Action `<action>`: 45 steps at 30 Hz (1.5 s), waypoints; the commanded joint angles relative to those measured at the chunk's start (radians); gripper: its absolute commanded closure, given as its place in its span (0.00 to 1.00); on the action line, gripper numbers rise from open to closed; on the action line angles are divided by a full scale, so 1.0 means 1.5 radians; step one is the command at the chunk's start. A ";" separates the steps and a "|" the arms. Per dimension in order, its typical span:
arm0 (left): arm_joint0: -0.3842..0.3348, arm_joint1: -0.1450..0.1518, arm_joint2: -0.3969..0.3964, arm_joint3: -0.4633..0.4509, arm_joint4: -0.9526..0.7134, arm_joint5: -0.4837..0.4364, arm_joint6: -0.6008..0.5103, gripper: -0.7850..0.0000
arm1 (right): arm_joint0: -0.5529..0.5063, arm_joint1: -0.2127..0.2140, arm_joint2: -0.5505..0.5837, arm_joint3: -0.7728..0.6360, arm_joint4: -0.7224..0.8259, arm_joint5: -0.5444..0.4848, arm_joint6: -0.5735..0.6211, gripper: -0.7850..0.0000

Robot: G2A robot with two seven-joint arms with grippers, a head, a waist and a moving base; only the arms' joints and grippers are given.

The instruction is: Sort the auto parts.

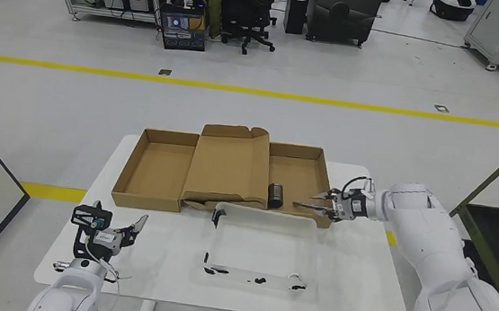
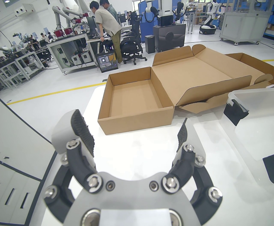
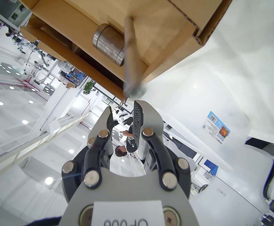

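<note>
The right end effector point(image 3: 123, 106), fingers narrowly parted, hangs just short of a thin metal rod point(image 3: 129, 53) over the cardboard box's point(image 3: 162, 53) right compartment, beside a steel cylinder point(image 3: 108, 42). The rod looks stiff, slick and light, so mid-shaft seems the best grip. The left end effector point(image 2: 131, 119) sits spread above the table point(image 2: 132, 147).

White arms point(image 1: 415, 221), silver tool plates point(image 2: 132, 201), black ribbed pads point(image 2: 82, 128), steel screws point(image 2: 94, 182)

Box point(image 1: 147, 202) plain brown cardboard, desk point(image 1: 354, 287) white, cylinder point(image 3: 109, 43) silver-grey, rod point(image 3: 129, 53) grey, tub point(image 2: 250, 92) clear, black bits point(image 2: 235, 114) inside.
</note>
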 commanded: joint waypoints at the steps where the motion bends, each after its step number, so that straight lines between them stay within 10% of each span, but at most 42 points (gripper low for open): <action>1: 0.000 0.000 0.000 0.000 0.000 0.000 0.000 0.00 | 0.002 0.001 -0.001 -0.002 -0.002 -0.005 0.005 0.73; 21: 0.000 0.000 0.000 0.000 0.000 0.000 0.000 0.00 | -0.013 0.039 0.006 -0.253 -0.127 -0.265 -0.024 0.69; 26: 0.000 0.000 0.000 0.000 0.000 0.000 0.000 0.00 | -0.143 0.093 0.067 -0.541 -0.208 -0.220 -0.157 0.65; 34: 0.000 0.000 0.000 0.000 0.000 0.000 0.000 0.00 | -0.540 0.188 0.303 -1.106 -0.376 -0.140 -0.315 0.57; 37: 0.000 0.000 0.000 0.000 0.000 0.000 0.000 0.00 | -0.645 0.201 0.363 -1.199 -0.402 -0.189 -0.333 0.50; 38: 0.000 0.000 0.000 0.000 0.000 0.000 0.000 0.00 | -0.663 0.203 0.374 -1.212 -0.404 -0.203 -0.334 0.15; 39: 0.000 0.000 0.000 0.000 0.000 0.000 0.000 0.00 | -0.663 0.203 0.374 -1.212 -0.404 -0.203 -0.334 0.00; 45: 0.000 0.000 0.000 0.000 0.000 0.000 0.000 0.00 | -0.663 0.203 0.374 -1.212 -0.404 -0.203 -0.334 0.00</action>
